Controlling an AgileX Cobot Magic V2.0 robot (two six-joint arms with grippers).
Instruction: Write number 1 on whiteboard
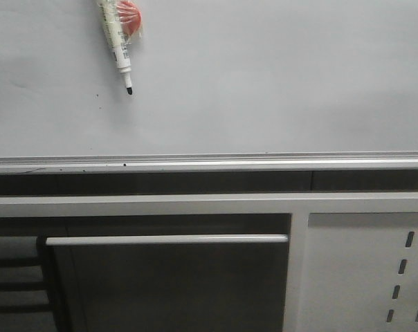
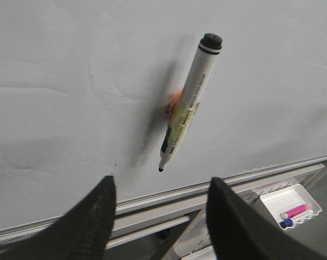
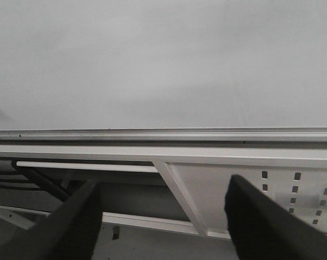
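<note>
The whiteboard (image 1: 264,83) fills the upper front view, with its silver rail (image 1: 209,164) along the lower edge. No marker stroke of the number 1 shows on it, only tiny dark specks. A white marker (image 1: 117,41) hangs on the board at the upper left by an orange-red piece (image 1: 131,17), its bare black tip pointing down. In the left wrist view the marker (image 2: 188,103) is above and ahead of my left gripper (image 2: 161,181), which is open, empty and apart from it. My right gripper (image 3: 164,184) is open and empty, facing the rail (image 3: 163,134) further right.
Below the board are a grey frame with a horizontal bar handle (image 1: 167,239) and a grey perforated metal panel (image 1: 375,277) at the right. A white tray (image 2: 308,201) with pink and blue markers sits below the rail to the right.
</note>
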